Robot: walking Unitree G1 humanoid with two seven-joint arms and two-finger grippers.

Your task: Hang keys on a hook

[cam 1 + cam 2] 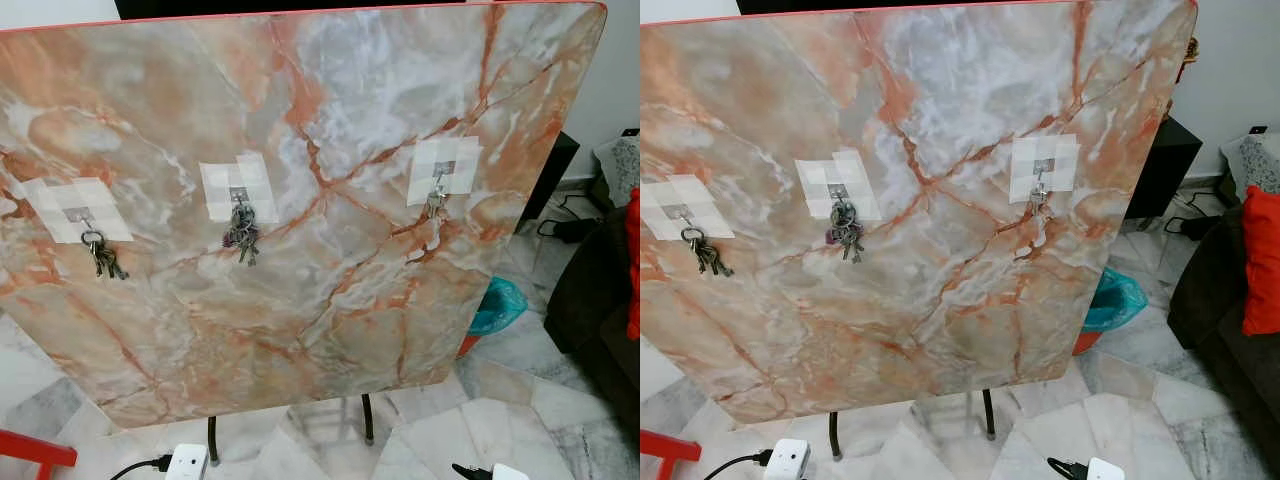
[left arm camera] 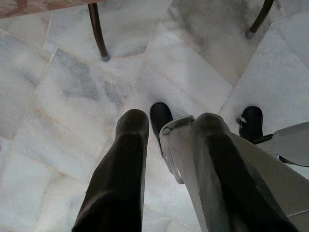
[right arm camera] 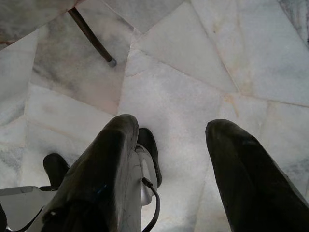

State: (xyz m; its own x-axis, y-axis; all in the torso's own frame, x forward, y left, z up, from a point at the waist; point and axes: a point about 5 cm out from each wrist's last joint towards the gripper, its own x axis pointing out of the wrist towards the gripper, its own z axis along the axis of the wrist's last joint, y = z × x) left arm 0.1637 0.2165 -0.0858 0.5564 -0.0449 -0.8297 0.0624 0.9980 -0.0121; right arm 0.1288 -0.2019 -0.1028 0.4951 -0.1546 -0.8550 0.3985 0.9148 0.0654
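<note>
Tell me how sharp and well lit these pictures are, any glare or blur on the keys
Left eye view: even daylight, sharp; the three key bunches, left, middle and right, read clearly, with soft sheen on the marble board. Right eye view: much the same. Left wrist view: the left pincer looms dark and soft-focused over a sharper floor. Right wrist view: the right pincer likewise.

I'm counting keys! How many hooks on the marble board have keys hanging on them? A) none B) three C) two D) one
B: the left hook, the middle hook and the right hook on the marble board each carry a bunch of keys.
</note>
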